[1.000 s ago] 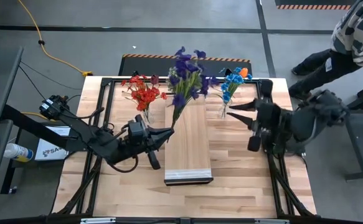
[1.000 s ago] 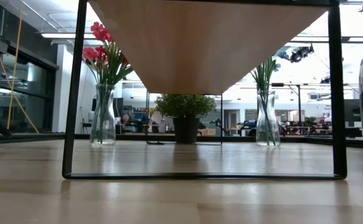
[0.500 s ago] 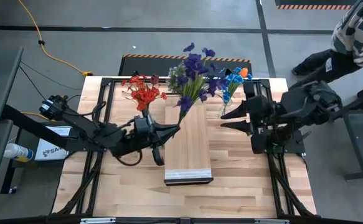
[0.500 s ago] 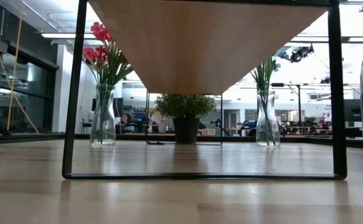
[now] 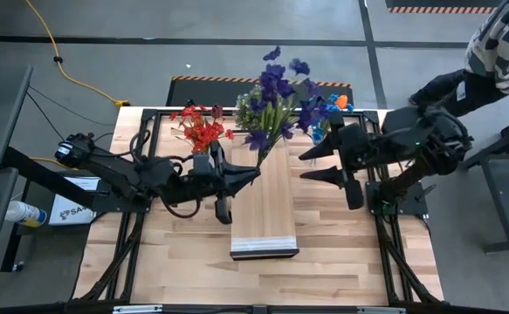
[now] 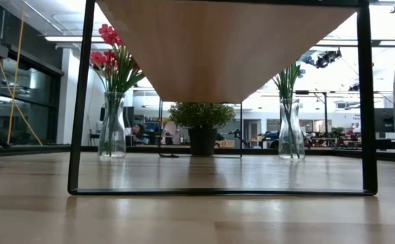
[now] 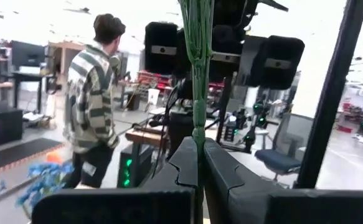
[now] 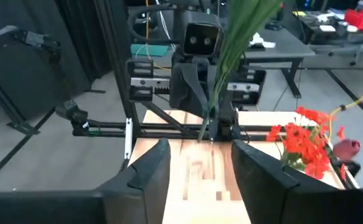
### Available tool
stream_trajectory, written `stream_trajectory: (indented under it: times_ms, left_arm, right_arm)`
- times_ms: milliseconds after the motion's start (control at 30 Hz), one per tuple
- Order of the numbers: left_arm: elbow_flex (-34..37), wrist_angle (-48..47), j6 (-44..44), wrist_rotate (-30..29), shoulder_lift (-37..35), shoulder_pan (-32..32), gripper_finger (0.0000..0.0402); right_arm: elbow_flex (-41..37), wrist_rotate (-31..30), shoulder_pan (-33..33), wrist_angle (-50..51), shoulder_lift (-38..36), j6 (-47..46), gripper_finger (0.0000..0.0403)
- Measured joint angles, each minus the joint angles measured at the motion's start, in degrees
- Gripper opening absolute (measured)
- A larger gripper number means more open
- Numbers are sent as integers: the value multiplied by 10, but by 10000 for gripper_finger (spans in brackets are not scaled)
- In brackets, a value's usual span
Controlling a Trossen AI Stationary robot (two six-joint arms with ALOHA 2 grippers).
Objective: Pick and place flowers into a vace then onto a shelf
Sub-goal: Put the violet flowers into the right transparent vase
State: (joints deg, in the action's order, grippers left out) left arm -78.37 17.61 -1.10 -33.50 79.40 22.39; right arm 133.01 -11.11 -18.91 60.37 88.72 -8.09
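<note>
glass vases hold flowers — red, blue

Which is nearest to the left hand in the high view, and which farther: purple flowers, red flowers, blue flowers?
1. Purple flowers: stems pinched in the left hand, over the shelf.
2. Red flowers: in the vase at the table's back left.
3. Blue flowers: back right, by the right hand.

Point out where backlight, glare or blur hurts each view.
Low view: bright windows backlight the red flowers and the shelf underside. Left wrist view: white glare at upper right; the blue flowers are blurred. Right wrist view: the stems up close look soft. High view: evenly lit.
</note>
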Motion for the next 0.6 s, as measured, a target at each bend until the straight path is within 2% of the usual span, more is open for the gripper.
stream_trajectory:
  times_ms: [233, 367, 600]
  left_arm:
    - [0, 19, 12, 12, 11, 1, 37]
    - [0, 47, 23, 42, 22, 1, 37]
    - [0, 64, 29, 49, 23, 1, 37]
  right_arm:
    - [0, 46, 22, -68, 11, 44, 168]
    - [0, 78, 40, -85, 16, 46, 169]
    - [0, 118, 59, -112, 37, 47, 173]
